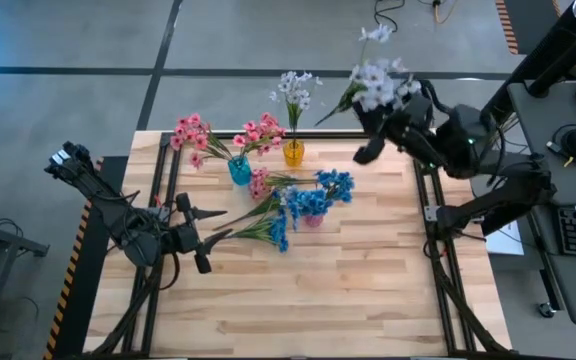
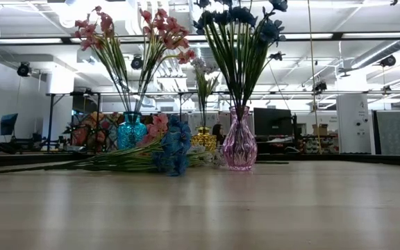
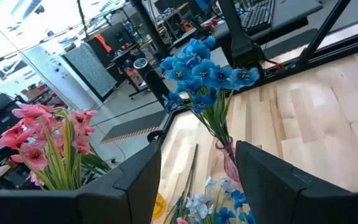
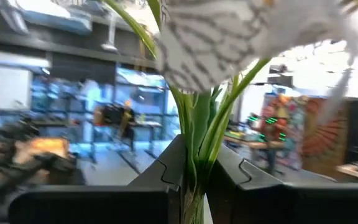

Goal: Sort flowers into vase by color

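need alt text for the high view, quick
Right gripper holds a white flower spray over the table's far right corner; three vases hold pink, white and blue flowers, loose stems beside them, left gripper waiting open.

Pink sprays [image 1: 196,135] upright far left; white sprays [image 1: 294,90] upright far centre; blue sprays [image 1: 318,195] upright centre; loose stems [image 1: 266,222] lying flat; white spray [image 1: 376,82] aloft far right.

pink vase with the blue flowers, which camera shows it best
The low view: the pink vase stands whole and side-on at the table's middle. The high view hides most of it under the blue flowers. The left wrist view shows only part of it; the right wrist view misses it.
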